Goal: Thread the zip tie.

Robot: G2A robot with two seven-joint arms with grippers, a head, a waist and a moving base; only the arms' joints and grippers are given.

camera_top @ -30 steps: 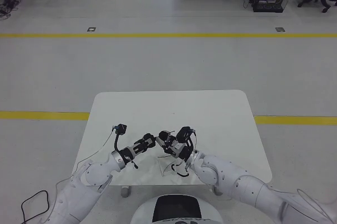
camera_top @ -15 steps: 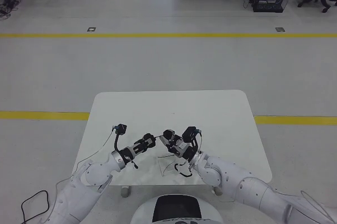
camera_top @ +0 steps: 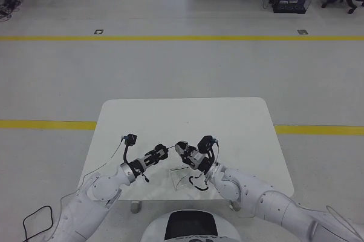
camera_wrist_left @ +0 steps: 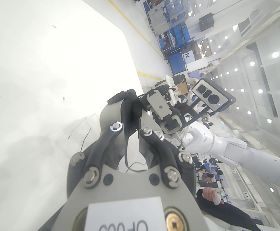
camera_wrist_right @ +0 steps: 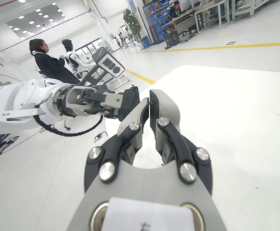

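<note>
Counter [camera_top: 230, 121]: white, matte, smooth, a rectangle with rounded corners. A few small dark specks on its surface.

Both arms meet over the near-middle of the counter, raised off it, tips pointed at each other.

Left claw [camera_wrist_left: 131, 99]: two grey metal fingers on black links with round silver rivets, and ribbed black rubber pads at the tips. The pads are pressed together. A thin black strand, flexible and narrow, comes out from between the fingers and runs back toward the palm, ending in a loose curl. It reads as the zip tie [camera_wrist_left: 126, 145], pinched at the pads. Its head end is hidden inside the grip.

Right claw [camera_wrist_right: 149, 102]: same build, with broad pale-grey finger shells and toothed black pads. The pads are closed face to face at the tips. Whether anything sits between them cannot be told. From its own wrist view, the left claw's dark tip sits just beside it, close but with a narrow gap showing. From the top view the two tips are near each other and apart.

Clear plastic piece [camera_top: 179, 179]: transparent, thin-walled and angular, with glossy edges. It rests on the counter below the two claws, toward the robot's side. A second fine dark line lies by it in the left wrist view; what it is cannot be told.
</note>
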